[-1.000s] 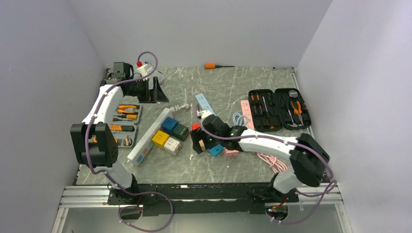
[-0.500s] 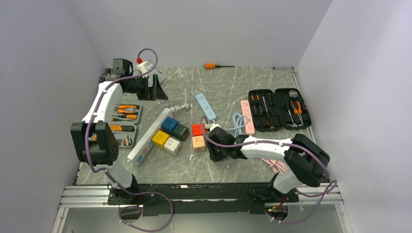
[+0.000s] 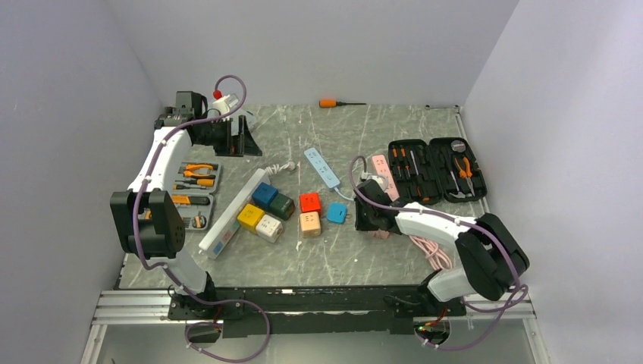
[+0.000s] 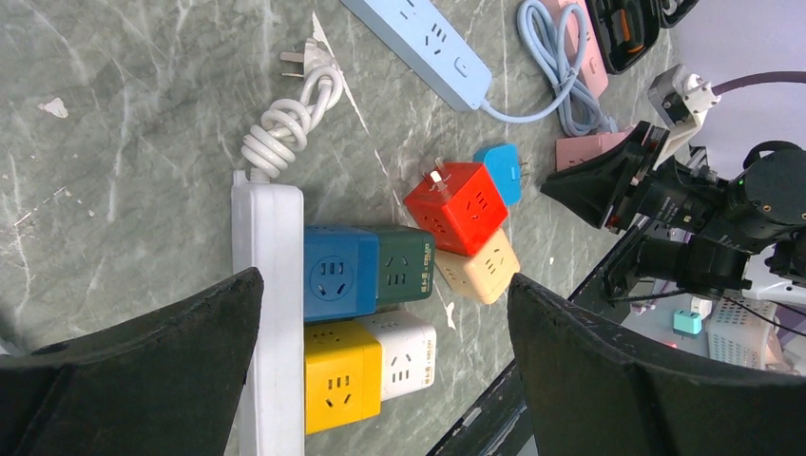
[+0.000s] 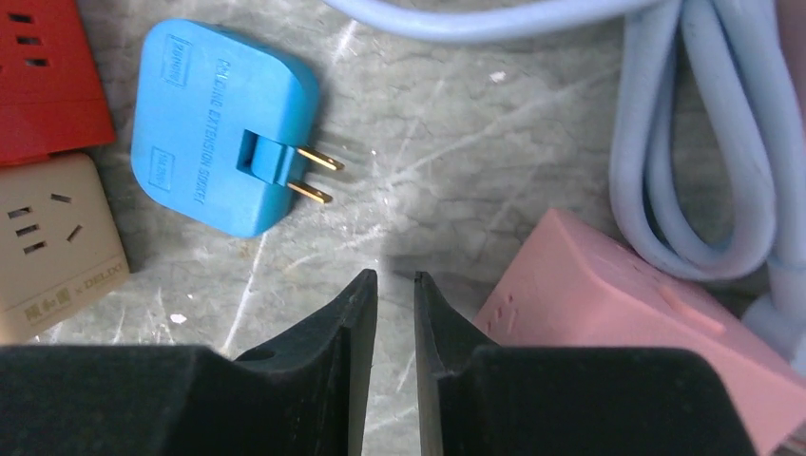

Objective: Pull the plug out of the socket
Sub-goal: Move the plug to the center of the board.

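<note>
Pulled back to the right since a second ago: right gripper (image 3: pixel 364 216), then low over the red and beige cubes, now off them and beside the pink cube socket. Left behind flat on the grey marble tabletop (image 3: pixel 334 258): one small blue square plug adapter (image 3: pixel 337 213), out of any socket, two brass prongs bare and pointing away from the cubes in the right wrist view. Lies just beside the red cube socket (image 3: pixel 309 202) and the beige cube socket (image 3: pixel 309 223), between them and the gripper.

Right fingers (image 5: pixel 356 313) drawn nearly together, only a thin slit between, nothing in it. Left gripper (image 3: pixel 244 140) far off at the back left corner, fingers (image 4: pixel 162 351) spread wide, holding nothing.

Count of cube sockets: seven. Red and beige as one pair; blue (image 4: pixel 340 271), dark green (image 4: pixel 407 271), yellow (image 4: pixel 342 389) and white (image 4: pixel 409 351) as a block of four, the blue and yellow ones set against the long white power strip (image 3: pixel 233 212); pink by the right gripper.

Count of power strips: three, white, light blue (image 3: pixel 322 167) and pink. Coiled white cord (image 4: pixel 290 119) at the end of the white one; looped light blue cable (image 5: pixel 703 142) near the pink.

Tool sets: two, an open black case (image 3: pixel 436 171) at the right and a grey tray with orange-handled pliers (image 3: pixel 193 182) at the left. One orange-handled screwdriver (image 3: pixel 330 103) alone at the back edge.
</note>
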{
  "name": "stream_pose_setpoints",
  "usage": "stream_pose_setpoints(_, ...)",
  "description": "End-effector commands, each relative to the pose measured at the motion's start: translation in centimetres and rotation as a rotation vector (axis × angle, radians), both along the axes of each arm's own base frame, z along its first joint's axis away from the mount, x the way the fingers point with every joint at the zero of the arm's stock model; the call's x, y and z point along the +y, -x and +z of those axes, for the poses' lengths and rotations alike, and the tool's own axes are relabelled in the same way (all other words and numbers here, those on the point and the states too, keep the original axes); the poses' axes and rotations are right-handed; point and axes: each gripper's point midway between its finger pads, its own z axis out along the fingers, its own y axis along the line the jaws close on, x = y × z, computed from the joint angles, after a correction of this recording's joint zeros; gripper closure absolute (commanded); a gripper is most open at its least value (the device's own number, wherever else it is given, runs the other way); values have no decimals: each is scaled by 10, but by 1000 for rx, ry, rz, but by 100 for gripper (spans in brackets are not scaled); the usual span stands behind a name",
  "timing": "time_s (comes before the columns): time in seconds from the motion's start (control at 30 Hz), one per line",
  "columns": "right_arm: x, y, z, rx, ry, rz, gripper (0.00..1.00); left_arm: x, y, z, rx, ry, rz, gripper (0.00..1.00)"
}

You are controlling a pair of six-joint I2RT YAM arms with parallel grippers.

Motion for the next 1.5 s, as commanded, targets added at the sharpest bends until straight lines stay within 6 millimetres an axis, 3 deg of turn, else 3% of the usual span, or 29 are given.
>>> stream_pose_setpoints(0.0, -29, 3, 9, -15, 76, -108, 76, -5, 0, 16, -56, 17, -32, 1)
stream_pose_setpoints(0.07, -21, -1, 25, -45, 40, -94, 75, -5, 1, 16, -56, 15, -35, 1)
stream_pose_setpoints(0.17, 12, -13, 59, -139, -75, -7, 68, -5, 1, 16, -56, 12, -43, 1)
stream_pose_setpoints(0.23, 38, -21, 72, -175, -115, 53, 67, -5, 1, 16, -50, 16, -46, 1)
stream_pose_setpoints(0.33, 77, -28, 63, -139, -155, 139, 71, -7, 2, 17, -44, 22, -51, 0)
stream_pose_setpoints(0.4, 100, -31, 52, -126, -196, 186, 78, -8, 4, 17, -40, 16, -62, 1)
stream_pose_setpoints(0.5, 117, -31, 40, -99, -215, 223, 96, -6, 8, 15, -32, -2, -75, 1)
stream_pose_setpoints(0.6, 128, -22, 37, -91, -235, 275, 99, -5, 12, 13, -29, -12, -86, 1)
stream_pose_setpoints(0.77, 127, -20, 16, -61, -218, 272, 100, -5, 14, 12, -26, -9, -94, 1)
stream_pose_setpoints(0.9, 95, -28, -14, -16, -74, 157, 100, -6, 17, 11, -22, -9, -101, 0)
stream_pose_setpoints(1.0, 69, -26, -19, 1, 11, 94, 100, -4, 21, 7, -22, -26, -112, 1)
stream_pose_setpoints(1.13, 44, -19, 4, -34, 52, 20, 99, -2, 25, 1, -4, -39, -117, 1)
stream_pose_setpoints(1.27, 29, -3, 14, -36, 25, -30, 97, -2, 28, -3, 10, -40, -127, 1)
stream_pose_setpoints(1.37, 35, 3, 28, -50, -14, -10, 88, -3, 28, -6, 26, -43, -139, 1)
stream_pose_setpoints(1.47, 55, -17, 68, -156, -88, 18, 78, -2, 28, -5, 26, -51, -148, 1)
